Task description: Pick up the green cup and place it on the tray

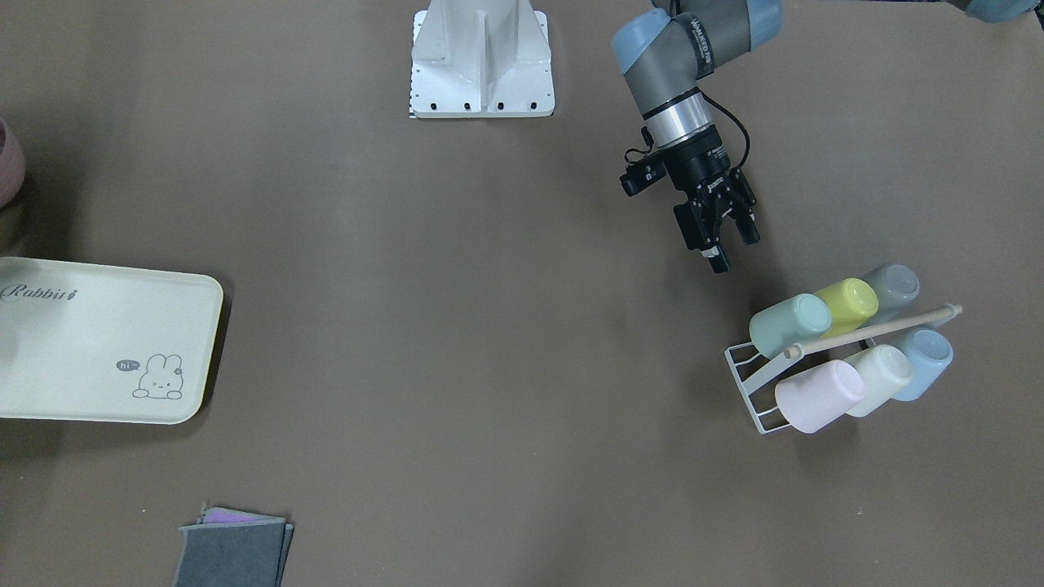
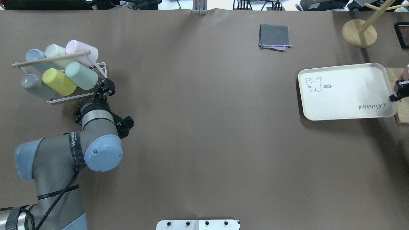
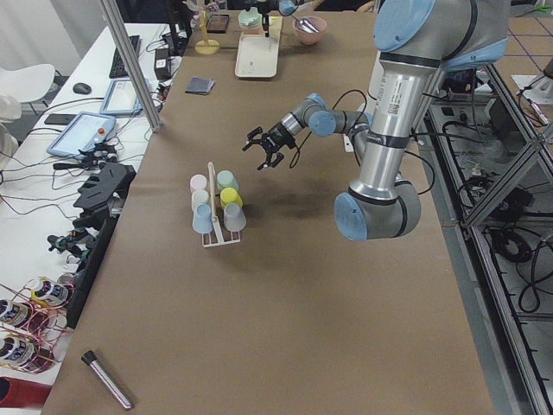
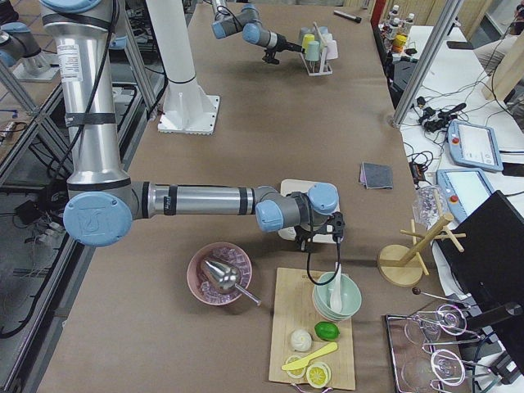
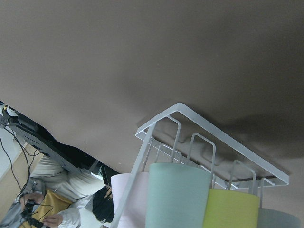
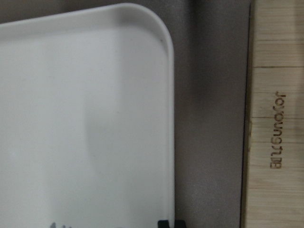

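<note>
The left end effector (image 1: 726, 236) hovered open just beside the wire rack (image 5: 236, 142). The green cup (image 1: 789, 324) stood upside down there. It looked light, stiff and slick, best pinched mid-body. The tray (image 1: 106, 342) sat well apart.

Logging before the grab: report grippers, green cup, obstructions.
Left gripper open, empty, near rack. Right gripper at tray edge, jaws unclear. Green cup upside down on rack, untouched. Yellow cup alongside, wooden bar close.
</note>
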Controlling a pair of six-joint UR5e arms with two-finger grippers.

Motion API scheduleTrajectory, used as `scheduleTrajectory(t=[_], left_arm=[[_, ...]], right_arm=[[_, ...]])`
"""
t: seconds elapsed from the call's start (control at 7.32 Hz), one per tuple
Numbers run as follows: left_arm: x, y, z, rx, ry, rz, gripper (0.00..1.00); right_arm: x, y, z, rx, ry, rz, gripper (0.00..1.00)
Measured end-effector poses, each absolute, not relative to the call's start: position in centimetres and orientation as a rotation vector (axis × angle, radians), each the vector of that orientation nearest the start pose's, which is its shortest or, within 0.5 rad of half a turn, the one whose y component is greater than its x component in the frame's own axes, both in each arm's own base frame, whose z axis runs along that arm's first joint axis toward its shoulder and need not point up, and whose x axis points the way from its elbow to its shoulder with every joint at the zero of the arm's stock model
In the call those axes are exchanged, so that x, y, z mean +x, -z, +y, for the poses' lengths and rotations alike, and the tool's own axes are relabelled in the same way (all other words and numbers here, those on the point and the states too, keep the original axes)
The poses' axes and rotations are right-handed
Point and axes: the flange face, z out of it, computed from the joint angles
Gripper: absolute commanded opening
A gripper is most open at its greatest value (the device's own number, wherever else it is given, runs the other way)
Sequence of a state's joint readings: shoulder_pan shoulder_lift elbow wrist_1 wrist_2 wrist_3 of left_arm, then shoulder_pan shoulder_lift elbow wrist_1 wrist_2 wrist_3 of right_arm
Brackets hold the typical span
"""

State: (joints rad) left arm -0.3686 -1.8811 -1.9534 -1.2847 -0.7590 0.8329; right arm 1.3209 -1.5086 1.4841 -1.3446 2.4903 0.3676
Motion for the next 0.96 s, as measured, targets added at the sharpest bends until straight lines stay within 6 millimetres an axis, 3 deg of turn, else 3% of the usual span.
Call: scheduleTrajectory(t=[0.27, 0.55, 0.68, 0.96], left_arm=[[43.2, -37.0, -38.8, 0.560, -1.707, -0.972, 0.99], [41.5, -39.8, -38.6, 0.541, -1.707, -1.059, 0.99], [40.7, -41.2, -38.4, 0.536, -1.718, -1.092, 0.99], [39.9, -42.7, -38.2, 0.527, -1.721, -1.160, 0.99]], right_arm=[[-6.2, -62.3, -52.5, -0.103, -0.031, -1.028, 0.00], [-7.2, -59.1, -53.3, -0.085, 0.001, -1.077, 0.00], [-9.6, -56.1, -54.8, -0.088, 0.038, -1.084, 0.00], [-18.2, -47.5, -58.2, -0.151, 0.053, -1.065, 0.00]])
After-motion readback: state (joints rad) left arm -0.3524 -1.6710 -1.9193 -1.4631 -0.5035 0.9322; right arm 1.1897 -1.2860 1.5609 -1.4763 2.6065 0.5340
